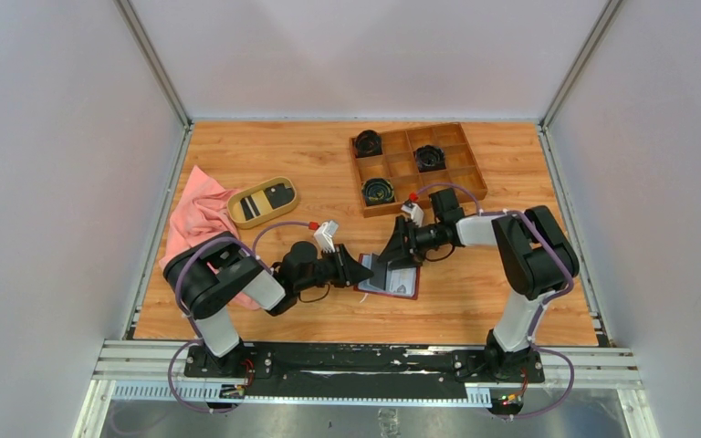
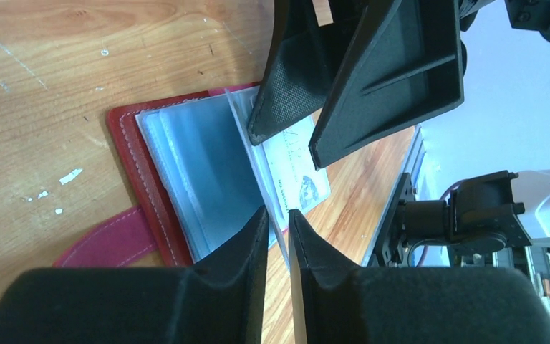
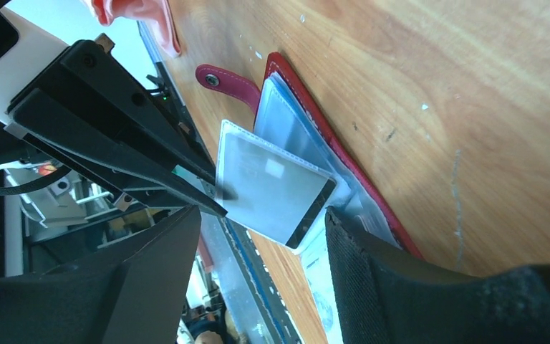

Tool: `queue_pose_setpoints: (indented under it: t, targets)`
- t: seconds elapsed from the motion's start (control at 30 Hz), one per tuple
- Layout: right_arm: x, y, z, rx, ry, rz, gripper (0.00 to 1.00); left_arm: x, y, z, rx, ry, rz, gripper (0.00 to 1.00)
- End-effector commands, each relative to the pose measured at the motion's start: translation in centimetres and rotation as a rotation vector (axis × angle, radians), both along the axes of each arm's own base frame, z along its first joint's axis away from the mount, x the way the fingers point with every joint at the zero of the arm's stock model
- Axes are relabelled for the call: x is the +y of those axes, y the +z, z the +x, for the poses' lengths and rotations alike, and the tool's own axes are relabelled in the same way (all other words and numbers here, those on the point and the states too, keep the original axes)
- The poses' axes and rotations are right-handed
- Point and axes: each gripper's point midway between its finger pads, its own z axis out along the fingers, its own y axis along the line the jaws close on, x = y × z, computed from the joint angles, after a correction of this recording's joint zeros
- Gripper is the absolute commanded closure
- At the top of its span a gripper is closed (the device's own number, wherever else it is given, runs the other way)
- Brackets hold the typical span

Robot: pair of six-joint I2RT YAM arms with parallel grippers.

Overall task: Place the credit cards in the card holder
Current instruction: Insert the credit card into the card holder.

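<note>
Lying open on the wooden table (image 1: 475, 301), the red card holder (image 2: 125, 143) sits near the front edge. The right gripper (image 3: 261, 213) hangs over it, jaws wide, holding nothing. The left gripper (image 2: 278, 213) pinches one clear pocket (image 3: 272, 179) by its edge. Dark credit cards (image 1: 269, 196) lie in the tan dish (image 1: 240, 217).

Top view: left arm (image 1: 228, 278) based at 7 o'clock, folded low, forearm running toward 3 o'clock. Right arm (image 1: 531, 251) based at 5 o'clock, elbow raised, forearm running toward 9 o'clock. Grippers face each other tip to tip, just on the 6 o'clock side of centre. Left gripper (image 2: 278, 216): jaws nearly together, pinching the edge of a thin clear leaf of the card holder (image 2: 125, 143). Right gripper (image 3: 258, 215): jaws spread wide, tips down near the surface, nothing clamped. The left fingertips (image 3: 215, 195) sit between the right jaws in the right wrist view.
</note>
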Motion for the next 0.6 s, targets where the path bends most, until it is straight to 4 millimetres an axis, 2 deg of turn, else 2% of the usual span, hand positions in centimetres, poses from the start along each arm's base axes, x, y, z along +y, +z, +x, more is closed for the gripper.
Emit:
queue_pose_setpoints:
  t: [0.0,0.2,0.43,0.57]
  targets:
    - [-1.8,-0.6,0.4,-0.038,0.017,-0.087,0.30,-0.7,0.7,0.2,-0.027,-0.017,-0.020,0.81]
    - [-3.0,1.5,1.5,-0.146,0.051,-0.087,0.28,-1.0,0.9,0.1,-0.025,-0.028,-0.033,0.81]
    - [-4.4,6.0,2.4,-0.344,0.135,0.005,0.28,-2.1,1.7,-0.1,-0.039,-0.058,-0.036,0.79]
    - [-6.0,8.7,2.8,-0.476,0.184,-0.004,0.28,-2.9,2.1,-0.4,-0.045,-0.079,-0.045,0.77]
